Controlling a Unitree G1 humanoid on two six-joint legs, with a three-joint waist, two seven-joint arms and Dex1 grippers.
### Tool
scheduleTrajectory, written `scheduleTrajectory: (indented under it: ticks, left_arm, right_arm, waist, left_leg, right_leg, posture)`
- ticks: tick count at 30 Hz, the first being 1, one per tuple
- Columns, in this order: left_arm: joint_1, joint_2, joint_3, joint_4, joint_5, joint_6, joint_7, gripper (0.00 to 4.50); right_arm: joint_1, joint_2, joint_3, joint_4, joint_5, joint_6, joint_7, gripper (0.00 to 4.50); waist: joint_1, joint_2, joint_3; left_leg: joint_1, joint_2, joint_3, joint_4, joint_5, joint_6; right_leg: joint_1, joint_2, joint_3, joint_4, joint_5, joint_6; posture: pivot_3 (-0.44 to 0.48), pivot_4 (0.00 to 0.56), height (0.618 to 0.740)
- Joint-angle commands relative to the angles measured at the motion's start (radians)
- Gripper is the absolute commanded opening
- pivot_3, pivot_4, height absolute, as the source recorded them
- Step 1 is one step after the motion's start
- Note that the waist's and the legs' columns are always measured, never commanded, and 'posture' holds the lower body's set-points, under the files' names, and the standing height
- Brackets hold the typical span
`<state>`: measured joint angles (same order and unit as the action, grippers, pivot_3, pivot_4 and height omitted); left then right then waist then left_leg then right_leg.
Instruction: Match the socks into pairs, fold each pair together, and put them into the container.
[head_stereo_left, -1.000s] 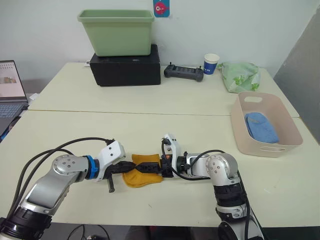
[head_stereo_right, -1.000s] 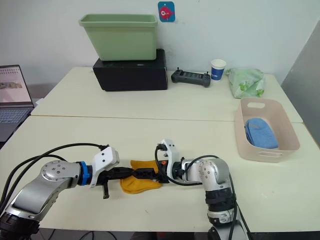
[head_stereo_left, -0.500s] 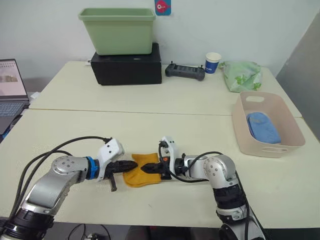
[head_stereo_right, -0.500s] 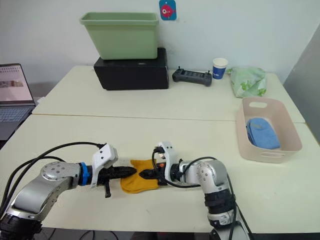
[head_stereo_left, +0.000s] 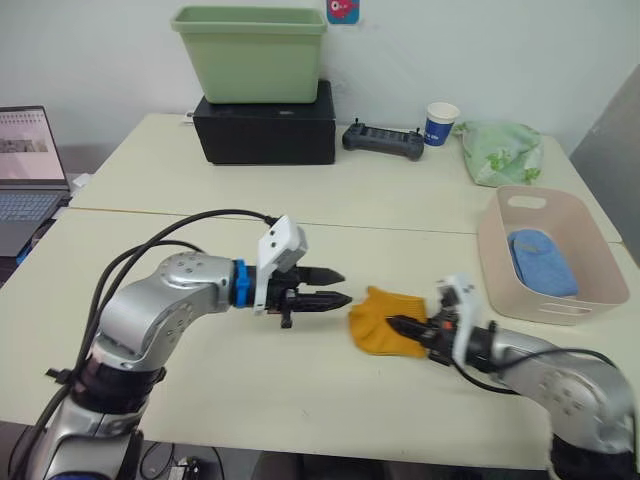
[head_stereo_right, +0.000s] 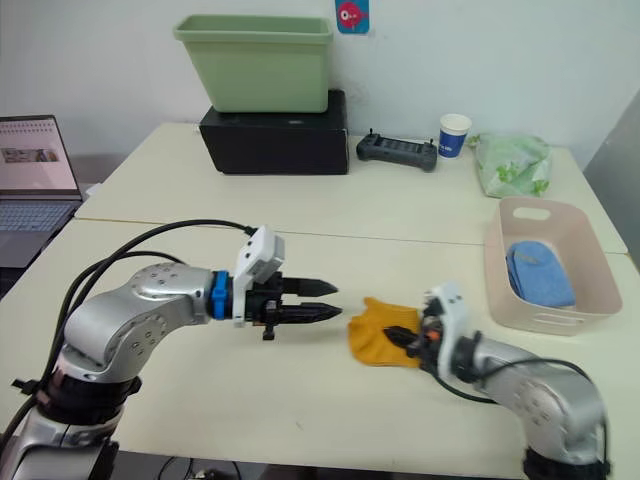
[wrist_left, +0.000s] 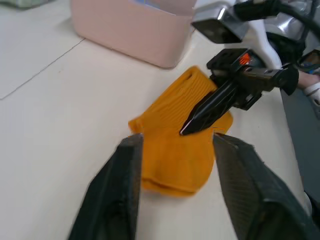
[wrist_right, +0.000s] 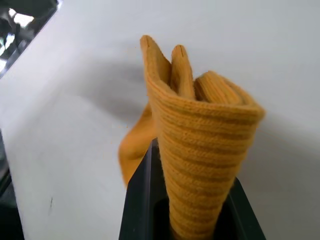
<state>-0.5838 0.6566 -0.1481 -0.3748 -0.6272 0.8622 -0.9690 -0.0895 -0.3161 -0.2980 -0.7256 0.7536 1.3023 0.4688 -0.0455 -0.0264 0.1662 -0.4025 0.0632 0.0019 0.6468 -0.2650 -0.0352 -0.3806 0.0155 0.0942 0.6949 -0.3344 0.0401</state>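
Item: mustard-yellow sock pair (head_stereo_left: 383, 322), folded, lay on the front table (head_stereo_left: 200, 250) left of the pink container (head_stereo_left: 590, 300), pinched in my right gripper (head_stereo_left: 400, 326). My left gripper (head_stereo_left: 335, 287) hung just left of it, fingers apart, holding nothing. A light blue pair (head_stereo_left: 543, 262) lay inside the container.

Both arms are made of rounded silver-grey metal segments. The left arm has a bright blue ring at the wrist, then a white angular block, and thick black cables run in loops along it. The left gripper (head_stereo_left: 338, 287) has two black pointed fingers. The right gripper (head_stereo_left: 398, 325) is black too, with a white wrist housing and a small orange mark.
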Motion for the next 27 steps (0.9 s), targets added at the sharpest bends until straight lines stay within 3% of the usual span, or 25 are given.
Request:
scheduleTrajectory:
  ticks: [1, 4, 7, 10, 16, 20, 23, 27]
  left_arm:
    - [-0.064, -0.021, -0.022, 0.017, 0.030, -0.028, 0.008, 3.43]
    - [-0.119, -0.054, -0.028, 0.050, 0.031, -0.023, 0.013, 4.44]
    - [-0.160, -0.079, -0.029, 0.071, 0.023, -0.019, 0.005, 4.50]
    - [-0.172, -0.076, -0.036, 0.070, 0.021, -0.024, -0.017, 4.50]
    - [-0.184, -0.088, -0.033, 0.065, 0.013, -0.016, -0.014, 4.50]
    - [-0.191, -0.096, -0.031, 0.060, 0.010, -0.018, -0.008, 4.50]
    - [-0.194, -0.099, -0.032, 0.059, 0.011, -0.019, -0.006, 4.50]
    - [-0.192, -0.101, -0.034, 0.055, 0.012, -0.021, -0.004, 4.50]
  right_arm:
    - [-0.018, -0.004, -0.149, -0.115, 0.144, -0.010, -0.047, 0.01]
    - [-0.081, -0.103, -0.320, -0.107, 0.235, -0.021, -0.100, 0.01]
    - [-0.172, -0.290, -0.443, -0.029, 0.222, -0.054, -0.127, 0.01]
    - [-0.258, -0.497, -0.448, 0.108, 0.129, -0.123, -0.096, 0.01]
    - [-0.203, -0.770, -0.204, 0.309, -0.234, -0.502, 0.026, 0.01]
    - [-0.179, -0.941, 0.128, 0.534, -0.694, -1.056, 0.047, 0.01]
    - [-0.216, -0.953, 0.269, 0.661, -0.878, -1.271, 0.033, 0.01]
    - [-0.260, -0.922, 0.360, 0.758, -1.009, -1.381, 0.047, 0.01]
  waist:
    - [-0.008, 0.000, 0.000]
    - [-0.010, 0.001, 0.001]
    - [-0.004, 0.002, 0.006]
    - [-0.005, 0.002, 0.006]
    - [-0.002, 0.001, 0.006]
    - [-0.002, 0.002, 0.006]
    - [-0.001, 0.002, 0.006]
    - [0.005, 0.002, 0.007]
  left_leg:
    - [0.001, 0.000, 0.000, 0.000, 0.000, 0.000]
    - [0.002, 0.000, -0.001, 0.000, 0.000, 0.000]
    - [0.001, -0.002, 0.002, 0.002, 0.001, -0.002]
    - [0.001, -0.003, 0.004, 0.002, 0.001, -0.001]
    - [0.001, -0.001, 0.001, -0.001, 0.002, -0.002]
    - [0.000, -0.001, 0.005, -0.001, 0.003, -0.005]
    - [0.000, -0.001, 0.007, 0.000, 0.004, -0.005]
    - [0.001, -0.001, 0.007, 0.000, 0.004, -0.005]
  right_leg:
    - [0.000, 0.000, 0.000, 0.001, 0.000, 0.000]
    - [0.002, 0.001, 0.000, 0.002, 0.000, 0.000]
    - [0.002, -0.002, 0.001, 0.001, 0.001, 0.000]
    - [0.003, -0.003, 0.002, -0.002, 0.002, 0.001]
    - [0.004, 0.000, 0.001, -0.007, 0.002, 0.001]
    - [0.003, -0.002, 0.003, -0.011, 0.002, 0.000]
    - [0.004, -0.003, 0.003, -0.011, 0.002, 0.000]
    - [0.004, -0.003, 0.002, -0.010, 0.002, 0.000]
  posture:
    - [0.000, 0.150, 0.719]
    - [0.000, 0.150, 0.719]
    - [0.000, 0.150, 0.719]
    - [0.000, 0.150, 0.719]
    - [0.000, 0.150, 0.719]
    - [0.000, 0.150, 0.719]
    - [0.000, 0.150, 0.719]
    - [0.000, 0.150, 0.719]
